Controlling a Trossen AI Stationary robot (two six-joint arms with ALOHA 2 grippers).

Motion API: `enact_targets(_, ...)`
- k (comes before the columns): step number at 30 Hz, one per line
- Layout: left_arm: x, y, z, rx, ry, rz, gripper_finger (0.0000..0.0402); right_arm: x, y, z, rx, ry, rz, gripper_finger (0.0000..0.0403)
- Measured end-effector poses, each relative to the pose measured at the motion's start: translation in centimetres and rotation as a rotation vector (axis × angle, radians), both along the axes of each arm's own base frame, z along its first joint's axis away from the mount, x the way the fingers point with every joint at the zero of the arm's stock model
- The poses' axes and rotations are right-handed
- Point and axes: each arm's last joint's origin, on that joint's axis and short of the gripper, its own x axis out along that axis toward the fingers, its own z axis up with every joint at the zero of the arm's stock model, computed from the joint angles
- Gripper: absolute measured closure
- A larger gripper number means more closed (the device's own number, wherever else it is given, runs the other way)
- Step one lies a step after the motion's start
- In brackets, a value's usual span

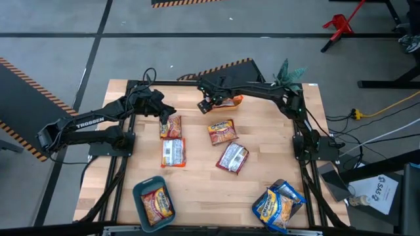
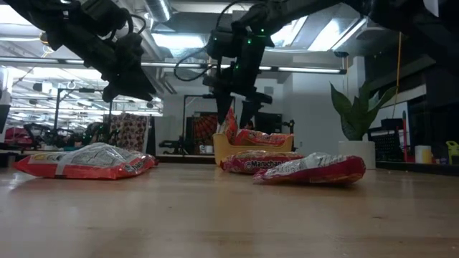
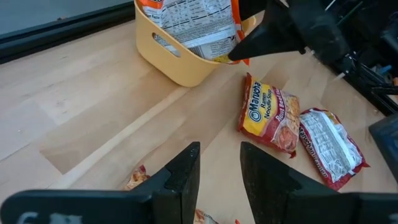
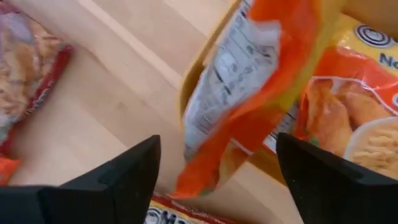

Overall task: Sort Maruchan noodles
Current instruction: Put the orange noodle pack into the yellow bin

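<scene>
My right gripper [image 1: 209, 105] hung over the yellow bin [image 3: 180, 59] at the far edge of the surface, its jaws spread wide. Between them an orange packet [image 4: 249, 93] stood tilted on the bin's rim, half in; I could not tell whether either jaw touched it. I judged this was the drop-off of an orange-yellow packet, with at least one more orange packet lying in the bin.

My left gripper [image 3: 217, 171] hovered with jaws slightly apart and empty, well above a red packet [image 1: 170, 126] on the surface; a second red-silver one [image 1: 173, 153] lay just beyond it, nearer me.

Two more red packets [image 1: 222, 132] [image 1: 232, 157] lay near the middle of the surface. The teal bin [image 1: 140, 191] held one red packet, and the blue ones [image 1: 279, 204] sat piled at the near right corner.

To finish well, I would lift the right arm straight up so the jaws cleared the leaning packet without dragging it out, and watch that it tipped inward.
</scene>
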Motion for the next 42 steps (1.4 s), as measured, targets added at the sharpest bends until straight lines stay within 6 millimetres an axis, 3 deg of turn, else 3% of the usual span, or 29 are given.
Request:
enact_targets(3,0.0,0.0,0.0,0.000,0.000,0.000,0.0291,0.0,0.0,0.1,-0.002,-0.009,-0.006,0.0151)
enact_targets(14,0.0,0.0,0.0,-0.001,0.000,0.001,0.0291,-0.3,0.4,-0.2,0.107,0.000,0.024,0.0390)
enact_targets(19,0.0,0.0,0.0,-0.001,0.000,0.001,0.0291,-0.7,0.7,0.7,0.157,0.036,0.011,0.0381)
enact_targets(24,0.0,0.0,0.0,-0.001,0.000,0.002,0.0291,-0.9,0.5,2.1,0.174,0.031,0.022,0.0398)
enact_targets(34,0.0,0.0,0.0,-0.004,-0.001,0.003,0.0291,-1.9,-1.9,2.6,0.302,-0.029,0.009,0.0399)
enact_targets(42,0.0,0.1,0.0,0.005,0.006,0.021,0.0292,-2.3,-3.6,2.8,0.284,-0.078,0.054,0.0392)
